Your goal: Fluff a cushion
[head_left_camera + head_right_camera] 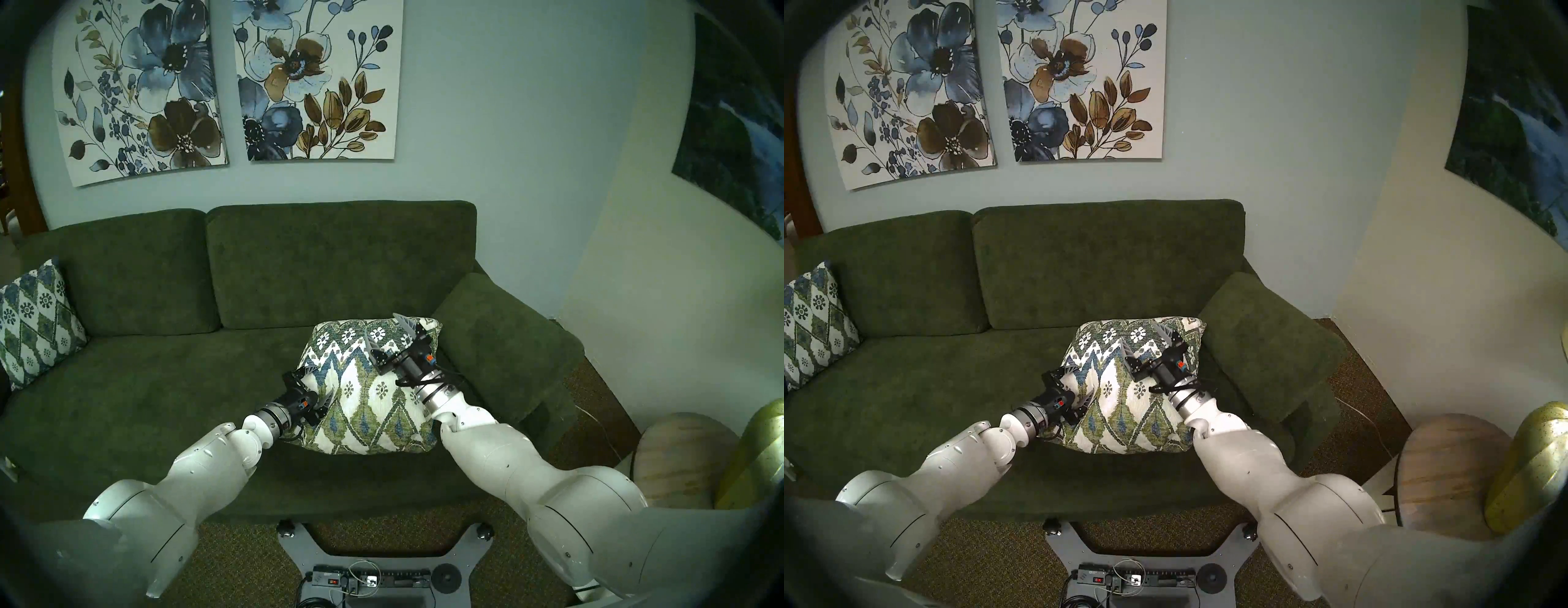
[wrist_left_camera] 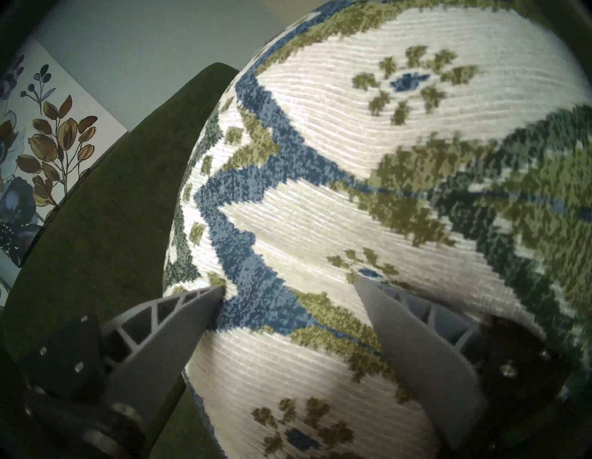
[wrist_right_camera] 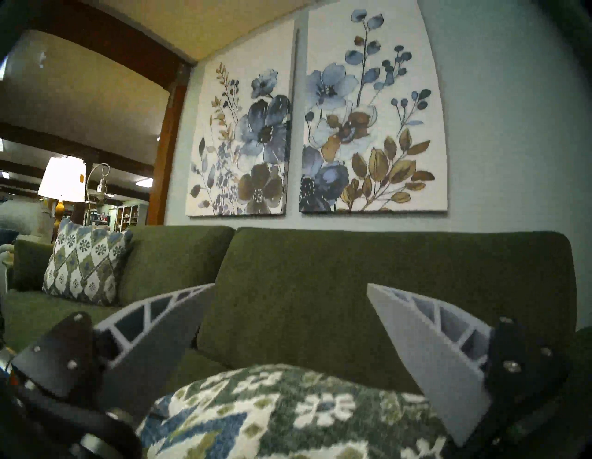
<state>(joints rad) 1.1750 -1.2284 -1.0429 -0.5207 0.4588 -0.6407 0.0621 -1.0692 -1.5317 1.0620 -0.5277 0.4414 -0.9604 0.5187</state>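
The left hand (image 1: 317, 387) is sitting at the cushion's (image 1: 373, 407) near-left edge, its jaws spread wide. In the left wrist view both grey fingertips (image 2: 363, 283) are pressing against the woven face, with nothing gripped between them. The cushion is propped up on the sofa (image 1: 148, 382) seat, toward the sofa's right end, just beside the right armrest (image 1: 509, 335). Its lower edge is resting close to the front of the seat and its upper edge is pointing toward the backrest.

The right hand (image 1: 388, 331) is hovering over the cushion's far-right part, jaws wide and holding nothing; from its own wrist camera the fingers (image 3: 426, 352) are framing the backrest, with the cushion (image 3: 288, 416) below them.

A second patterned cushion (image 1: 36, 322) is leaning at the sofa's left end, well apart from the first. On the wall behind the sofa two flower paintings (image 1: 314, 76) are hanging side by side.
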